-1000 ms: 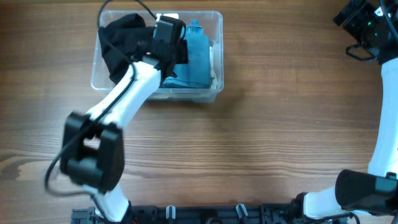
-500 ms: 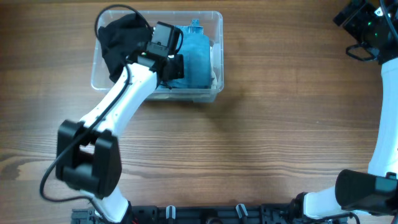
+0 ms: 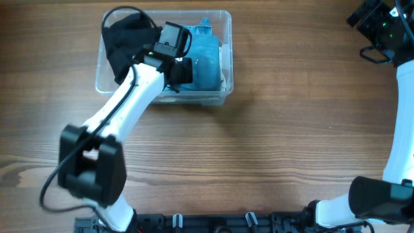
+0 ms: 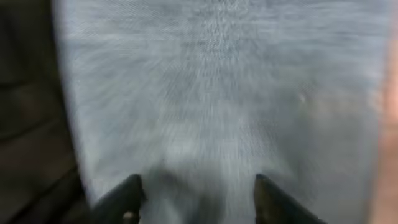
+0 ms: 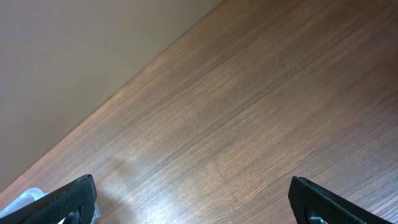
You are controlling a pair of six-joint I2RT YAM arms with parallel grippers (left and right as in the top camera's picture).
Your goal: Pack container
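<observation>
Since approx 1 s ago the left hand point(image 3: 180, 70) has slid from mid-bin toward the near wall, and the arm's elbow has swung a bit left; the bin hasn't shifted. The left hand point(image 4: 196, 200) is about half open, both fingers point(image 4: 127, 200) down over the blue garment point(image 4: 217, 93) w/ nothing pinched between them; whether the tips press into the cloth can't be told, as the wrist view is blurred. The blue garment point(image 3: 207, 58) lies folded in the right half of the container point(image 3: 194, 99), w/ a strip of white cloth point(image 3: 224, 65) between it and the right wall. The black garment point(image 3: 126, 42) is bunched in the left half, showing as a dark mass point(image 4: 31, 124) beside the blue one in the wrist view. The arm's white forearm crosses the bin's near rim and hides its middle, and a black cable point(image 3: 111, 16) loops over the far-left corner. The container sits far-left on the wood-grain tabletop point(image 3: 278, 149), the left hand inside it near the front wall. The right hand point(image 5: 194, 205) is well apart at the far-right corner, fingers wide open and empty, over bare tabletop point(image 5: 249, 112) w/ a plain beige wall point(image 5: 74, 50) behind.
</observation>
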